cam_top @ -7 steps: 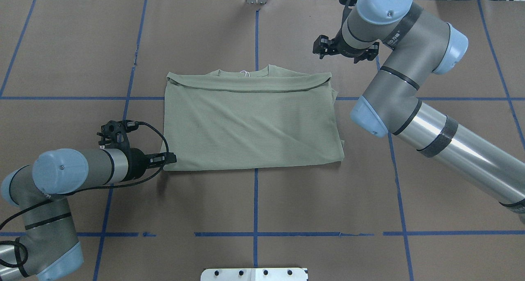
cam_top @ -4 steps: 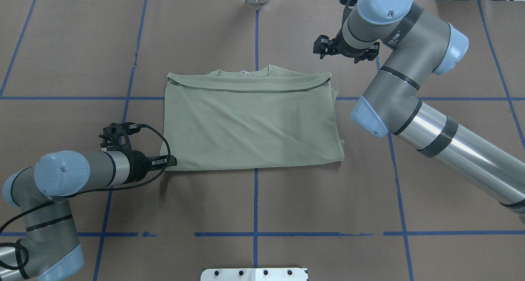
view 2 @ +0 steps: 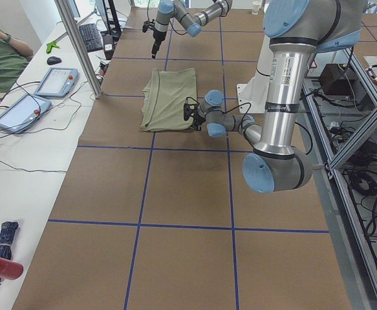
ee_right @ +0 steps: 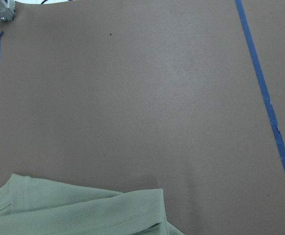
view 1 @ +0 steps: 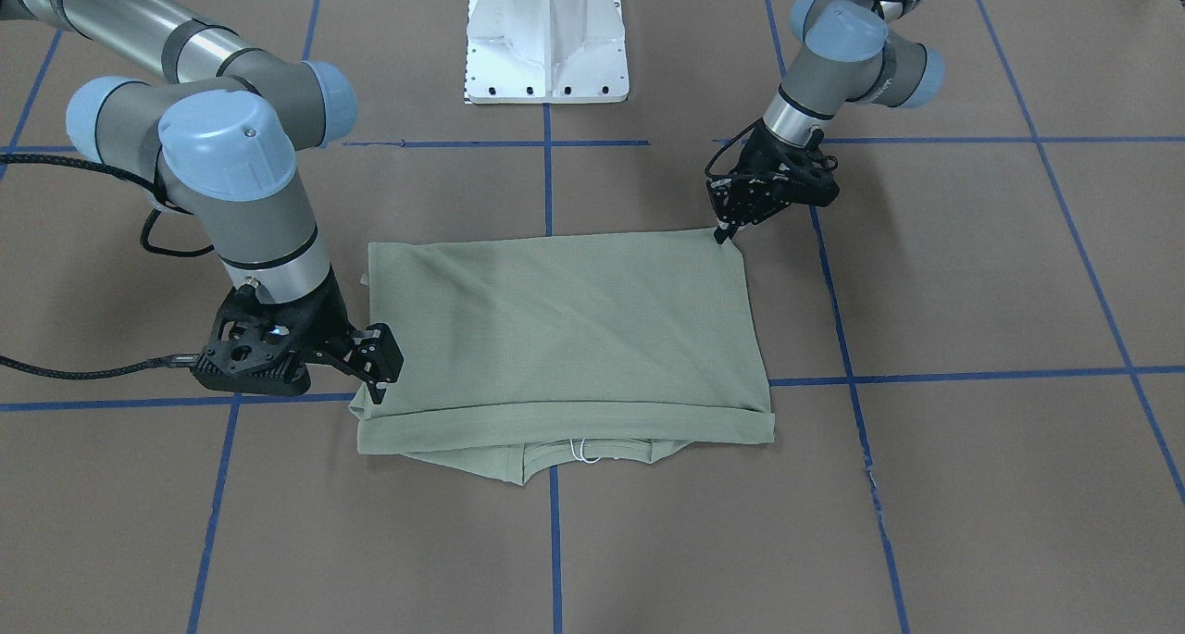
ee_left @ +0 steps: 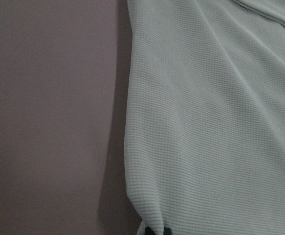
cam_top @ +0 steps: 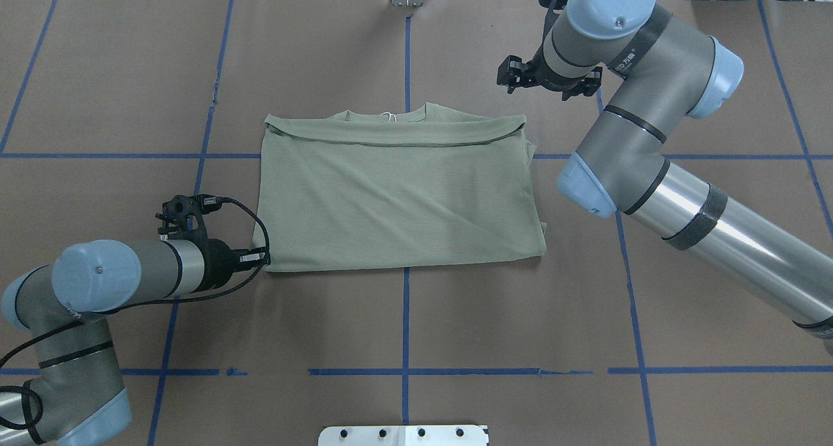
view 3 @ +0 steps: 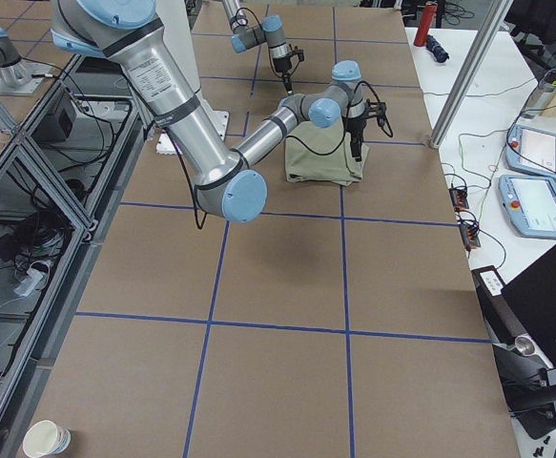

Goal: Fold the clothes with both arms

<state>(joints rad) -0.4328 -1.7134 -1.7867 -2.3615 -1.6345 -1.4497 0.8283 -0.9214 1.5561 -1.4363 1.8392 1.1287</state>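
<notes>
The pale sage-green shirt [cam_top: 397,192] lies folded into a flat rectangle at the middle of the table, its neck and white tag loop [cam_top: 388,115] at the far edge. My left gripper [cam_top: 265,258] is low at the shirt's near-left corner, shut on the shirt there. In the front-facing view it [view 1: 722,236] touches that corner, and the left wrist view shows the cloth [ee_left: 206,122] gathered at its dark fingertips [ee_left: 154,230]. My right gripper [view 1: 380,379] hangs open and empty above the far-right corner. The right wrist view shows only that corner [ee_right: 83,210] and bare table.
The brown table cover carries a grid of blue tape lines [cam_top: 405,316]. The white pedestal base [view 1: 546,32] stands at the near table edge. A side table with tablets [view 2: 55,81] and a seated person [view 2: 0,61] lies past the far edge.
My left gripper has closed on the shirt's near-left corner, staying almost in place. The right arm has barely moved.
</notes>
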